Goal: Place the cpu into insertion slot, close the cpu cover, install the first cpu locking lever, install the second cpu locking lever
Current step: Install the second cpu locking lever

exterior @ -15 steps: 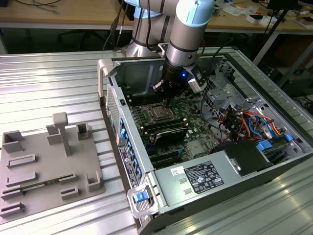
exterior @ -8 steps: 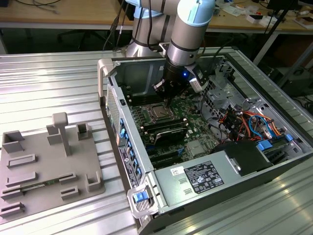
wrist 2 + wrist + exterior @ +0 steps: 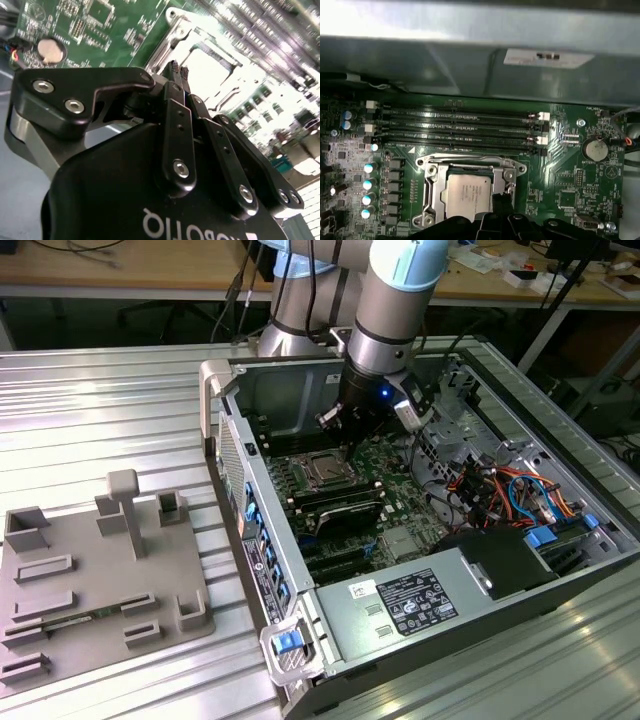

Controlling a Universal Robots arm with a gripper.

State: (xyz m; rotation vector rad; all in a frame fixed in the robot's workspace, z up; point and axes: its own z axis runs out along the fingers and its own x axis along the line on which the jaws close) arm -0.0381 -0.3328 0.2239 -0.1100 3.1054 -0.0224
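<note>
1. Standing off to the side with the exterior view: the arm reaches down into the open computer case (image 3: 300,570), which lies on its side on the ribbed metal desk (image 3: 110,410) so the green board faces up and can be reached from above. The tool (image 3: 345,425) hangs low over the board, just beside the insertion slot (image 3: 325,472) and on its far side, close enough to work at the socket's edge. A grey fixture plate (image 3: 95,575) with holders sits well apart on the desk, toward the exterior view's left.

2. Second wrist view: the tool's black fingers (image 3: 176,75) are drawn together at their tips, with nothing that I can make out between them. They sit right over the silver frame of the cpu cover (image 3: 175,30), at its edge; whether they touch the metal I cannot tell.

3. First wrist view: the cpu (image 3: 470,195) lies flat and square inside the insertion slot, its silver-grey top showing through the cover's cut-out, so the chip looks seated and the cover appears to be lying down around it. The long black memory slots (image 3: 460,132) run just beyond the socket. Whether either locking lever is latched I cannot tell
</note>
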